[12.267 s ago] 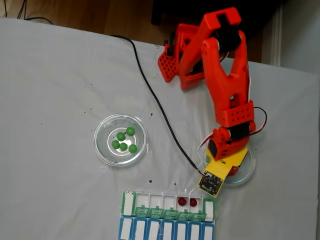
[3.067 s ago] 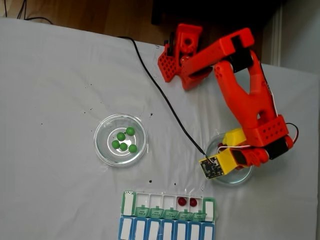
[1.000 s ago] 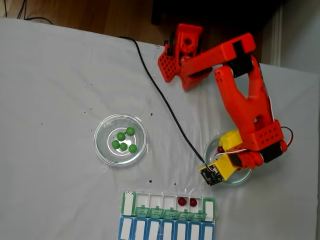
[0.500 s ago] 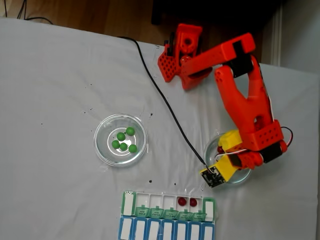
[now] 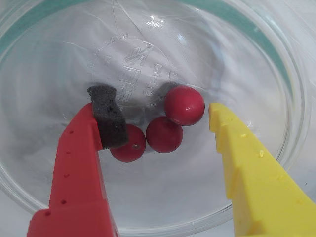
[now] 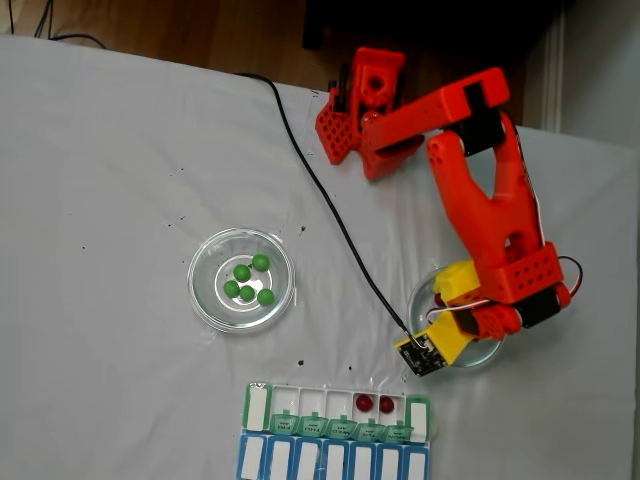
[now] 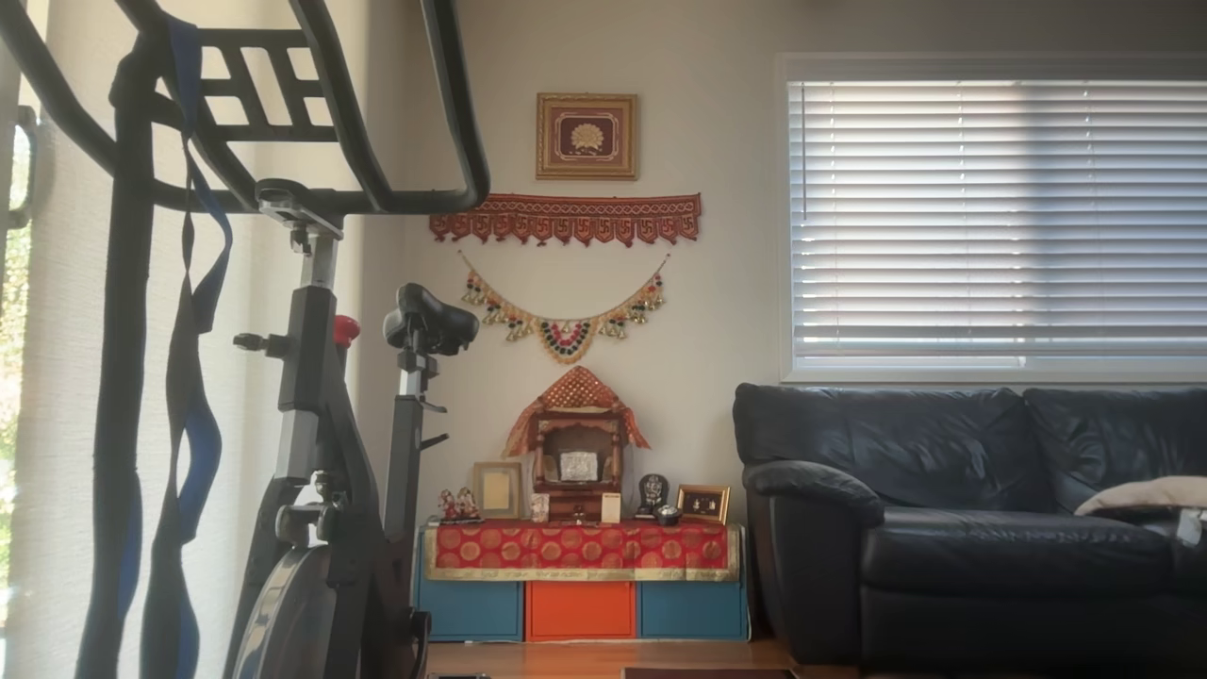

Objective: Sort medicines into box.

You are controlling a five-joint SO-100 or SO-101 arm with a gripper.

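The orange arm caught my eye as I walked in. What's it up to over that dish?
The arm has lowered its tool into a glass dish, open around three red balls without gripping any. Two red balls already sit in two neighbouring compartments, one in each, of the green-lidded pill box. Five green balls wait in the other glass dish.

Foam pad (image 5: 108,123) partly covers one red ball (image 5: 129,148).
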